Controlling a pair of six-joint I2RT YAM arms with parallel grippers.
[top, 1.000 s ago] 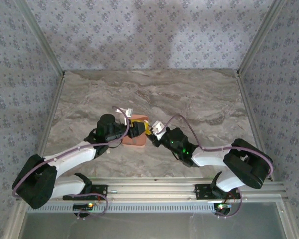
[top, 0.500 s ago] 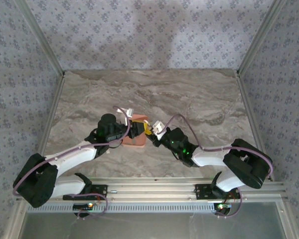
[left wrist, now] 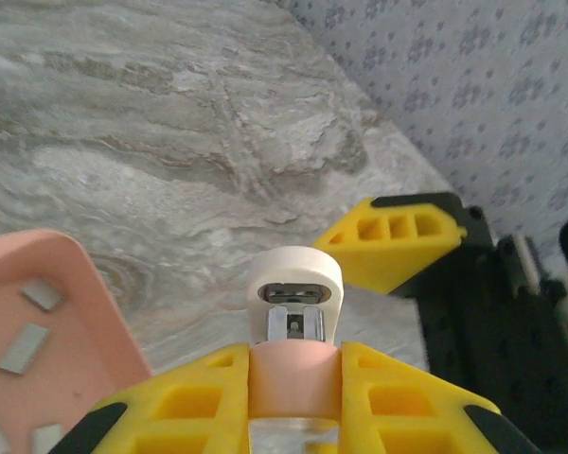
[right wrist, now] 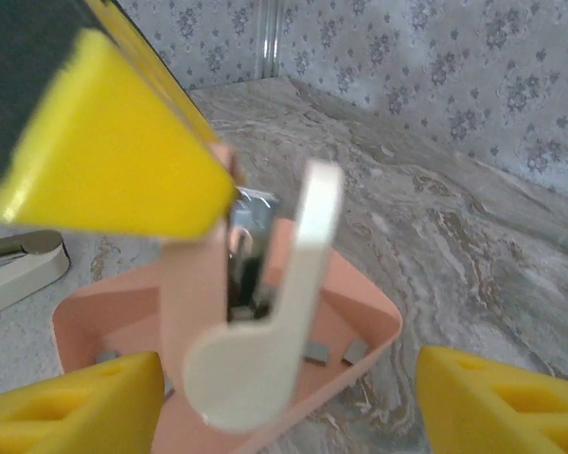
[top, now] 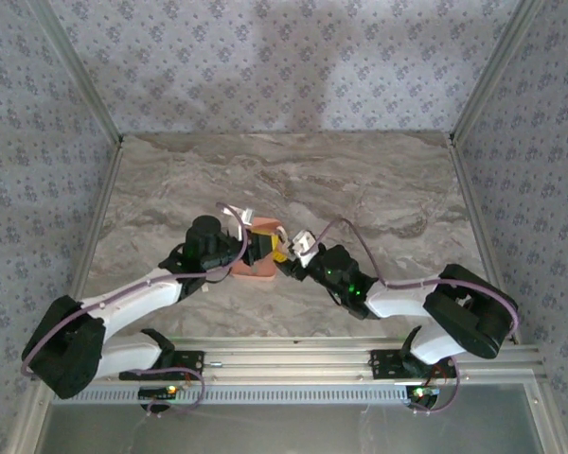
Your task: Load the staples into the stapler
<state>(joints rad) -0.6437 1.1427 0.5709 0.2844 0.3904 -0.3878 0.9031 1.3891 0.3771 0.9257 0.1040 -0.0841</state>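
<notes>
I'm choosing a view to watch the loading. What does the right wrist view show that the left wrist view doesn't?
Right wrist's extra: the stapler side-on with its white lid swung open, and a second stapler lying on the table. Left wrist's extra: the stapler's end face-on, metal inside. Shared: the stapler in the left gripper, the tray and staples.

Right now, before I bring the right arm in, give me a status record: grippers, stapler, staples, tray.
left gripper: shut on the stapler
stapler: pink body, white lid swung open
right gripper: open, empty, facing the stapler
staples: loose grey strips lying in the tray
tray: salmon-pink, on the table
spare stapler: tan, on the table beside the tray
</notes>
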